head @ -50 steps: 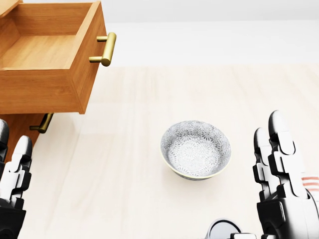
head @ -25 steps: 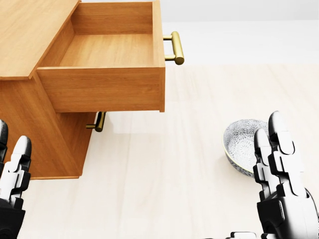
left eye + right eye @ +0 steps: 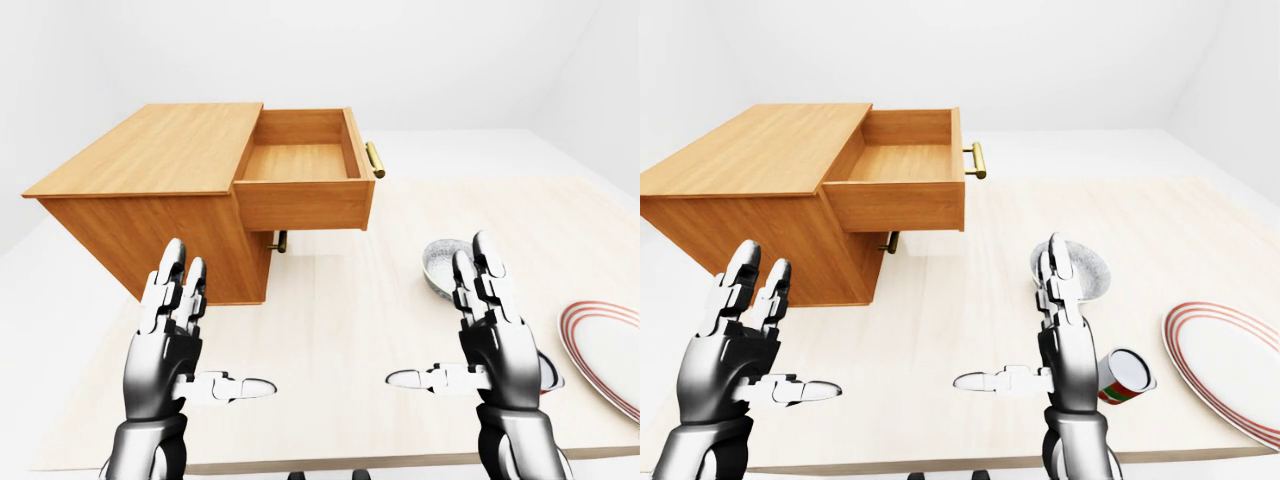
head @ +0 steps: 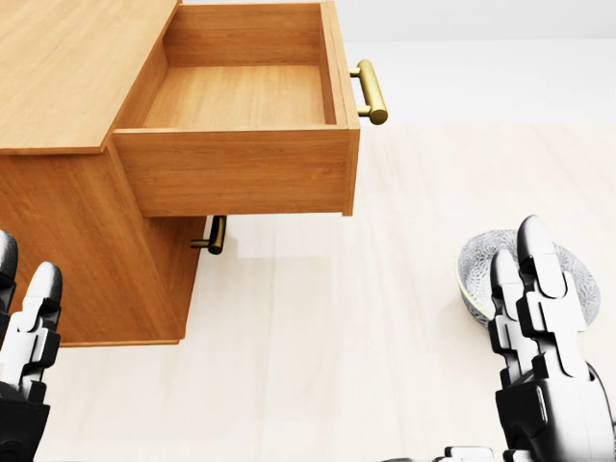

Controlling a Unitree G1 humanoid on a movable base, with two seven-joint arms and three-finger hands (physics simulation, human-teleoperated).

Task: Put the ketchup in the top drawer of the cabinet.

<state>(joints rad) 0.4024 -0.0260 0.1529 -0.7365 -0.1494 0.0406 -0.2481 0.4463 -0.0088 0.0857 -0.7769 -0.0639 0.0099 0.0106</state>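
While raised upright over the table, both hands, left hand and right hand, fingers released, empty.

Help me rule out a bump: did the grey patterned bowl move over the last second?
No. The grey patterned ceramic bowl and open wooden cabinet drawer shifted right together in the head view: the camera moved.

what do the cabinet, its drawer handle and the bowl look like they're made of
Cabinet: looks like wood, matte, with visible grain. Drawer handle: seems brass-toned metal, with a glossy sheen. Bowl: probably glazed ceramic, with a fine grey pattern and a pale rim; the render leaves it open.
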